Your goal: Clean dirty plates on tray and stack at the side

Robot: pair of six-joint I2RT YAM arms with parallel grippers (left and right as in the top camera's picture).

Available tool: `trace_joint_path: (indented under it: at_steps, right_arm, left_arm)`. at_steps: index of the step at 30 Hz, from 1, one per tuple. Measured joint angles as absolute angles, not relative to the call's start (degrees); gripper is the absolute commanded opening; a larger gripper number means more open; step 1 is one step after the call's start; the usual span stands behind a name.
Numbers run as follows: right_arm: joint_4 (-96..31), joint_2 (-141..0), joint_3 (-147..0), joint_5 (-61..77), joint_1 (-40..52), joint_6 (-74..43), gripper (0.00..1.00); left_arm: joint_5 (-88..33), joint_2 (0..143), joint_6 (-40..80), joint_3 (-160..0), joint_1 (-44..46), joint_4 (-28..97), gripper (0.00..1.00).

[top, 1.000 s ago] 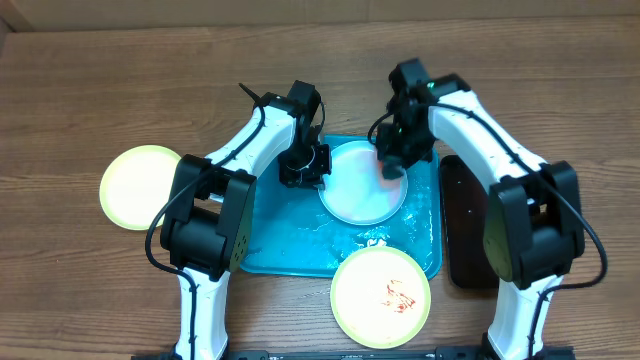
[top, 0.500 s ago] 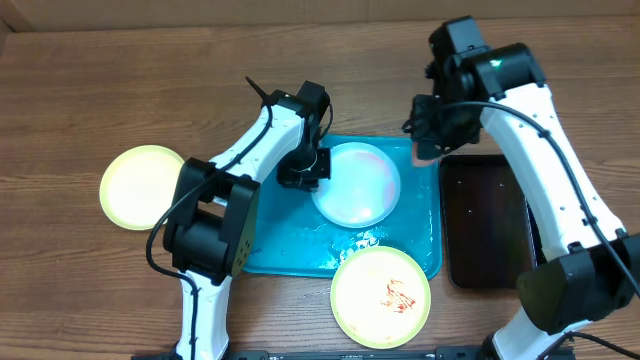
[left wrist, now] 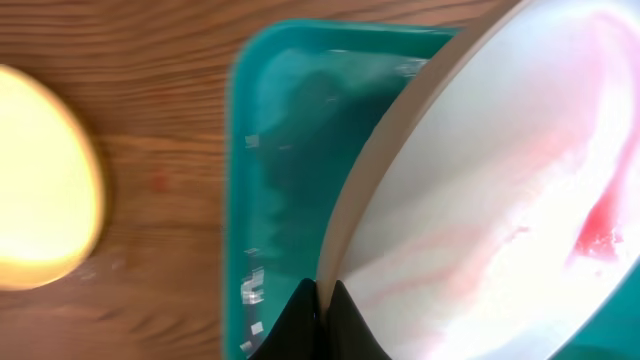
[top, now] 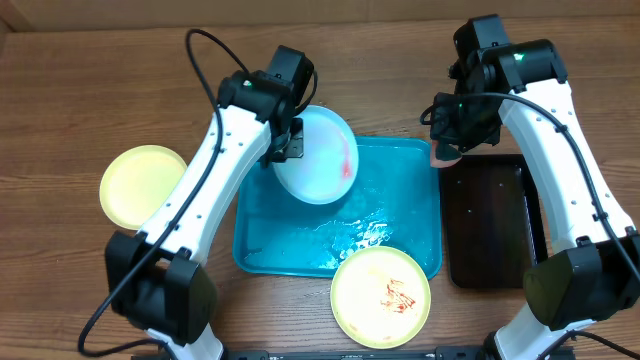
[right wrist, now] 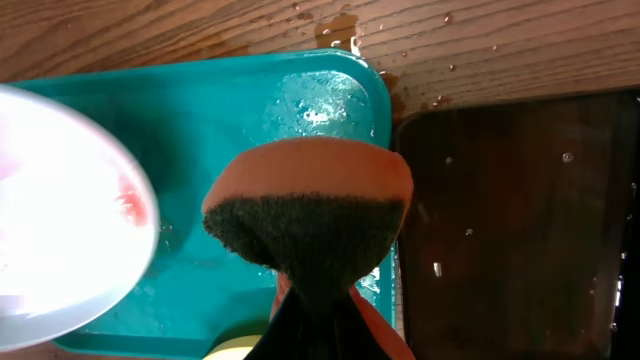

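Above the far-left corner of the tray (top: 290, 232), the light blue plate (top: 318, 158) hangs tilted with its face turned up and to the right. A red smear (top: 347, 162) runs down its right side. The left gripper (left wrist: 319, 310) has its fingers closed to a narrow pinch on the plate's left rim, so the plate juts out rightward from it. The left arm rises from the near-left of the table (top: 90, 80), runs diagonally toward the far side, and bends its wrist down over the plate.

Across the tray, well apart from the plate, the right gripper (right wrist: 318, 318) is clamped on a sponge (right wrist: 308, 205). The sponge is orange with a dark green scouring face, and the fingers squeeze its middle in. It hovers over the tray's far-right corner, just beside the rim. The right arm reaches up along the right edge of the table and turns its wrist inward toward that corner.

The tray's floor glistens with water (top: 350, 228). The front yellow-green plate (top: 381, 296), marked with red sauce, overlaps the tray's near-right rim. The left yellow-green plate (top: 140, 187) lies flat on the table, left of the tray and apart from it. A black tray (top: 495, 225) sits just right of the turquoise one. Droplets (right wrist: 440, 48) dot the wood beyond the far-right corner.
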State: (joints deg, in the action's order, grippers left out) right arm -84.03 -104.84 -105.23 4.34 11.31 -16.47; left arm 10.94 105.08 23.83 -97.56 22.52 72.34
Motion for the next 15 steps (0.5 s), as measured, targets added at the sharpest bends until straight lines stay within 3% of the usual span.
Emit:
trace_joint_path:
  at_steps: [15]
  right_arm:
    - [-83.99, -104.84, -105.23, 3.36, 10.9, -16.47, 0.04]
  left_arm:
    - [34.96, 102.85, 26.68, -97.56, 28.01, 79.81, 0.04]
